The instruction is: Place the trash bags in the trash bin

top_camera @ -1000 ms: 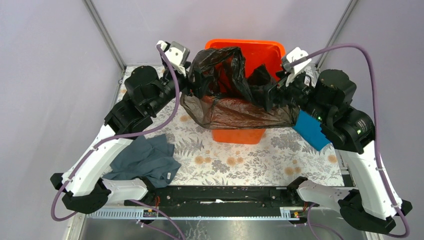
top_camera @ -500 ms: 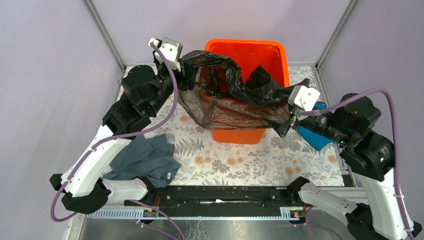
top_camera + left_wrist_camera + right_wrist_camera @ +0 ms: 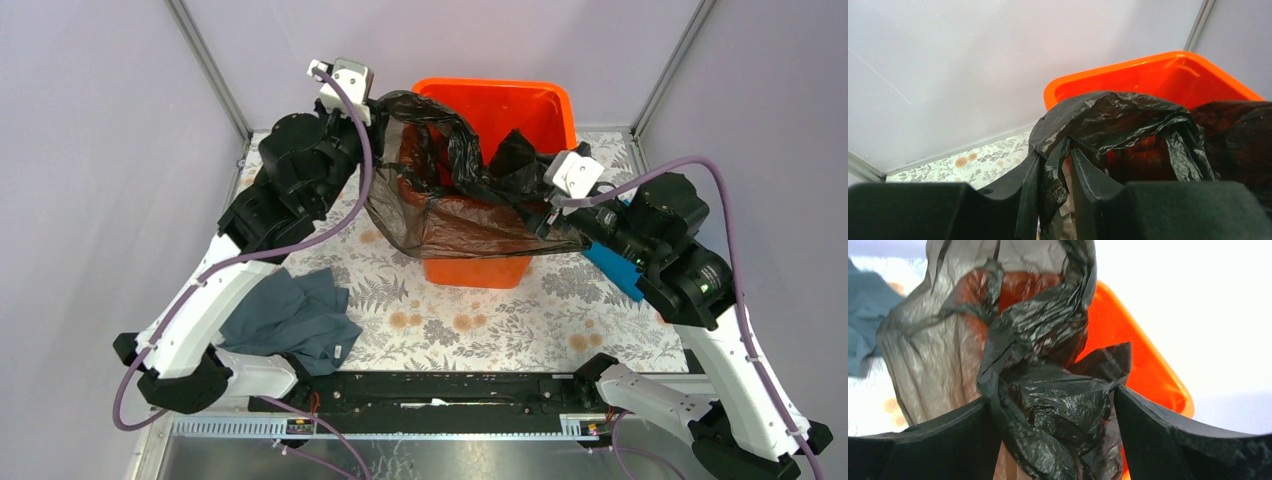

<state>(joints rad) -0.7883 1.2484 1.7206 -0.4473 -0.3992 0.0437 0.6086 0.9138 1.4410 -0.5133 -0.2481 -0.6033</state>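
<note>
I am spreading the trash bag [image 3: 470, 215], which is draping over the trash bin's [image 3: 520, 100] near rim and partly hanging outside, so I am planning a gentle, even pull to avoid tearing it. The left gripper [image 3: 1055, 167] is reaching over the left corner, pinching a film strand. The right gripper [image 3: 1052, 399] is standing wide around a wad, and I cannot tell whether it is gripping.

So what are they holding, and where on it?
Left end effector pinches a bunched edge of the trash bag; right end effector straddles another bunch, grip unclear.
</note>
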